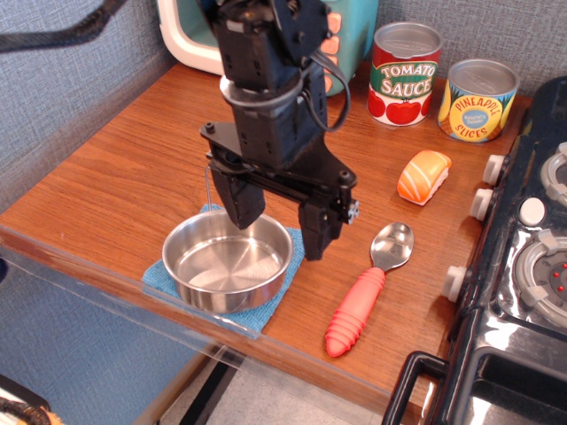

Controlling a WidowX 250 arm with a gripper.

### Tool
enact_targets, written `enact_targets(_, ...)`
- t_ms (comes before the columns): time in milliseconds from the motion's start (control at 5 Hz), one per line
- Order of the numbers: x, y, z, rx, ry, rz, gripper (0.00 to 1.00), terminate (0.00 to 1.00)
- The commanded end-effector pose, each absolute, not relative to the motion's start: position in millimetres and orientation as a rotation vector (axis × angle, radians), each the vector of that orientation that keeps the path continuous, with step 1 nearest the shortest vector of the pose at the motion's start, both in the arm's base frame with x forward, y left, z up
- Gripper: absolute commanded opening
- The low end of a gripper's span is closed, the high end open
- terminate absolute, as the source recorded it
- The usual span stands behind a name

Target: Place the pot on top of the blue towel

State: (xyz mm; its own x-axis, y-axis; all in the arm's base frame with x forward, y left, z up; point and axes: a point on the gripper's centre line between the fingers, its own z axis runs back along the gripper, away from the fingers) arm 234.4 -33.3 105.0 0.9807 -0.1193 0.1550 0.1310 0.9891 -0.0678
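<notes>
Blue-grey textured wall [62, 97] behind a wooden counter [124, 168], black stove [523, 292] alongside.

Pot [228, 270], lower centre of the frame: polished stainless steel, mirror-bright inside, with soft reflections on its wall. Blue towel [282, 288] beneath it: looped terry cloth, matt and rough. Gripper [282, 221], centre: matt black plastic or metal with small bright screw heads. Table [124, 168]: reddish-brown wood-grain surface, smooth, with a low sheen. Spoon [370, 288], lower right of centre: shiny metal bowl, ribbed red handle of matt rubbery look. Two cans [405, 73], upper right: glossy printed paper labels, dull silvery lids. Toy stove [523, 292], right edge: glossy black plastic with pale matt knobs.
</notes>
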Motion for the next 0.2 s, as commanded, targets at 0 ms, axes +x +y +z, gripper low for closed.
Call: enact_targets(0,231.8,-30.2,114.9,-0.078,-0.184,-0.130,1.00,1.00)
